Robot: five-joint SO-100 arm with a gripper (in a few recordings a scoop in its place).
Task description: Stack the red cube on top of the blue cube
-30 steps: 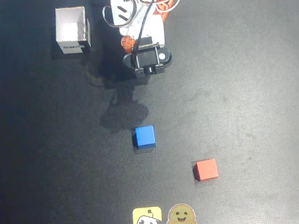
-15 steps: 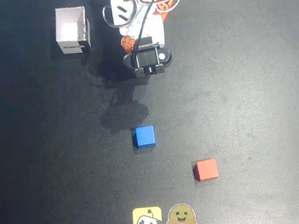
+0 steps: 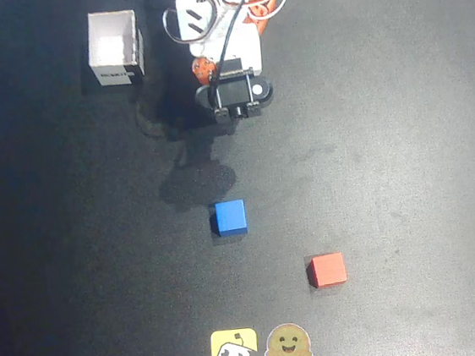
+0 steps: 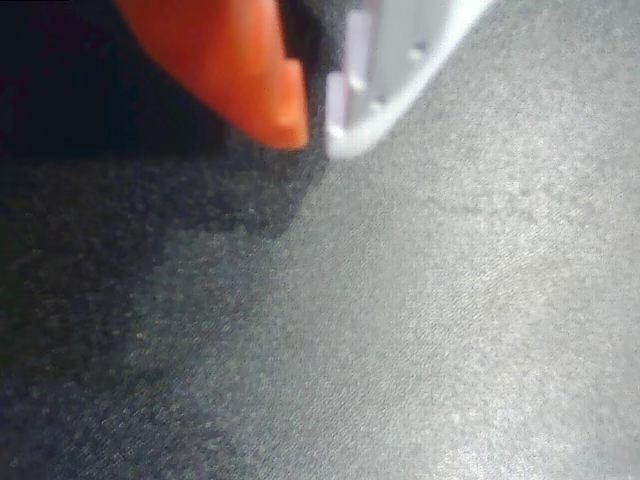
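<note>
**A:** Red cube (image 3: 326,270) first: how do you think it will handle?

**B:** My judgement is light and stiff. It looks like a small solid block with matte faces, so it should neither slip much nor crush. I would take it by two opposite side faces, low enough to leave the underside clear for setting down.

**A:** And its look in the overhead view?

**B:** Plain red-orange, crisp edges, no marks. It sits flat on the dark worktop (image 3: 402,127), well apart from the fingers (image 3: 232,110), which are folded in near the arm's base at the top. The blue cube (image 3: 231,217) is the same size and just as plain, bright blue. It lies between the fingers and the red cube, a little to the left of the red one in the picture, and the two do not touch. A white open box (image 3: 114,48) stands off to the left of the fingers.

**A:** Are the fingers open?

**B:** From overhead I cannot tell, because the wrist housing covers them.

**A:** And the wrist view?

**B:** There an orange fingertip (image 4: 262,80) and a white one (image 4: 385,70) sit nearly together, with only a thin dark slit between them. So the fingers (image 4: 318,125) are closed, or very nearly, and hold nothing. Below them is bare grey worktop.
</note>
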